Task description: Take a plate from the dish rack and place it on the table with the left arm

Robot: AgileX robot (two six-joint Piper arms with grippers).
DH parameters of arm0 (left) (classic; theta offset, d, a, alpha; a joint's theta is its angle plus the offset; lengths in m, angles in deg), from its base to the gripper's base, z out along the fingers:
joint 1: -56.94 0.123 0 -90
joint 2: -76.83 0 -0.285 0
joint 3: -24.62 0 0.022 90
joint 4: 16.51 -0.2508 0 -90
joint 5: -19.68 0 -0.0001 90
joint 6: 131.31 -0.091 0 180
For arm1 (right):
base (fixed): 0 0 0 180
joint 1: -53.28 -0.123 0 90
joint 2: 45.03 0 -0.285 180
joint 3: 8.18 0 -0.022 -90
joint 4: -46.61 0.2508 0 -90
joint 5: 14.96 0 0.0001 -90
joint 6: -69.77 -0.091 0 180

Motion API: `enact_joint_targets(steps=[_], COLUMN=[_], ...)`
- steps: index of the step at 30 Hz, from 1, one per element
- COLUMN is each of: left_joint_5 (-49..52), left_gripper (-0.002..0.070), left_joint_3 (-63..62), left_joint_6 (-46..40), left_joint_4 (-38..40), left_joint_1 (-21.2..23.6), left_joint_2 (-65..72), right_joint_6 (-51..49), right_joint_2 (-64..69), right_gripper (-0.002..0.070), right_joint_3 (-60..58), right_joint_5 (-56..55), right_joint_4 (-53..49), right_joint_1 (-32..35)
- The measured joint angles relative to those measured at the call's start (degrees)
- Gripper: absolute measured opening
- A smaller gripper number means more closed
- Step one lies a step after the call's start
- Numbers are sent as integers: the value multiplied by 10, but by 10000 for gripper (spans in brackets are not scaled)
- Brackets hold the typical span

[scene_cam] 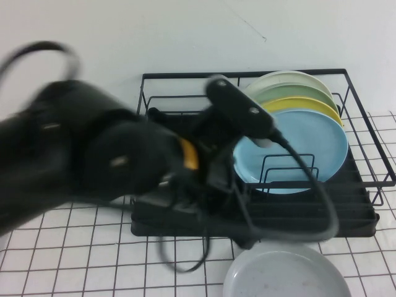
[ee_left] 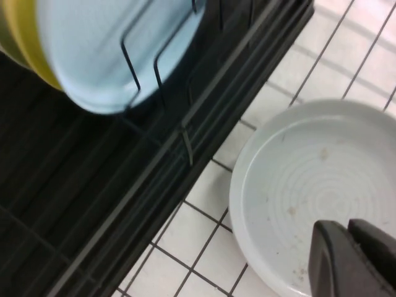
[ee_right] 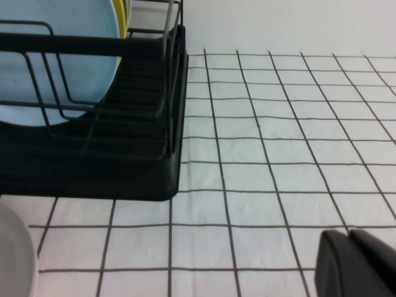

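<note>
The pale grey plate lies flat on the white gridded table, just in front of the black dish rack. The left wrist view shows the plate beside the rack's tray. My left gripper hovers over the plate's rim, shut, with nothing between its fingers. The left arm is a dark blur across the rack's left half. My right gripper is shut and empty above the table, to the right of the rack.
A light blue plate stands upright in the rack, with yellow, green and white plates behind it. The arm's black cable loops in front of the rack. Open table lies left of the grey plate.
</note>
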Motion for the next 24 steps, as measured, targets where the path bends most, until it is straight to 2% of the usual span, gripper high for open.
enact_joint_targets(steps=[13,16,24], left_joint_5=[-78,-103,-90], left_gripper=[1,1,1], left_joint_3=[187,235,288], left_joint_6=[-1,-1,-1], left_joint_4=[6,28,36], left_joint_1=[0,0,0], left_joint_2=[-273,-304,-316], right_joint_6=[0,0,0], right_joint_2=[0,0,0], right_gripper=[-1,-1,-1], right_joint_3=[0,0,0], right_joint_5=[0,0,0], right_joint_4=[0,0,0], right_joint_1=[0,0,0])
